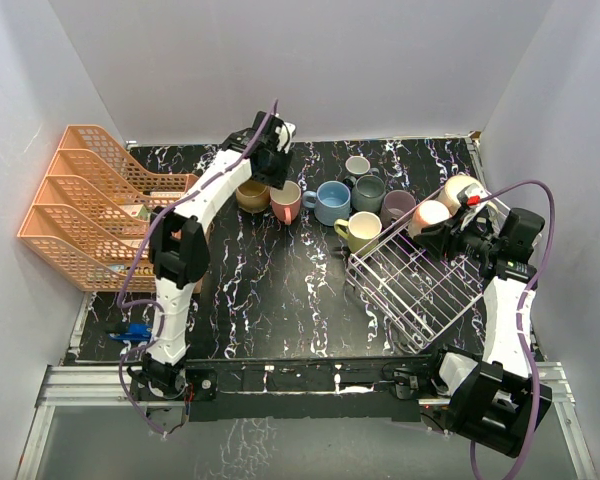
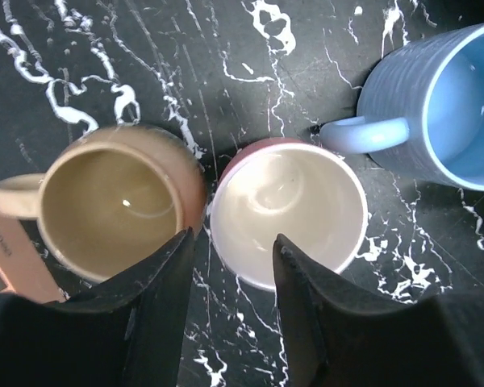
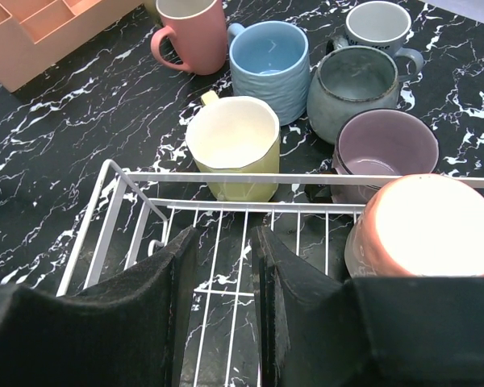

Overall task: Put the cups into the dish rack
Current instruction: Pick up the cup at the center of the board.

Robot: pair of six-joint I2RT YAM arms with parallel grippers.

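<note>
The pink mug point(image 2: 286, 214) stands upright on the bench point(image 2: 145, 48), mouth up, right under your left end effector point(image 2: 232, 240). Its handle does not show in the left wrist view. Its near-left rim sits in the gap between the two fingers. One finger hangs over the slot that separates it from the tan mug point(image 2: 109, 214); the other hangs over the pink mug's white inside. The jaws are part open and the gap is wider than the rim wall, with bare bench showing beside the rim, so I judge nothing is gripped yet.

The tan mug is just to the left of that end effector, close against the pink one, so you have little room on that side. The blue mug point(image 2: 444, 97) lies ahead and to the right, its handle pointing back toward the pink rim.

The dish rack point(image 1: 400, 290) is well off to the right of the left end effector, past the other loose mugs. Your right end effector point(image 3: 223, 238) hovers over the rack's wires with its fingers a narrow gap apart and nothing between them. The peach mug point(image 3: 431, 226) is in the rack just to its right. The yellow mug point(image 3: 234, 145) stands just ahead of it, outside the rail.

The left arm is much the nearer to the pink mug.
</note>
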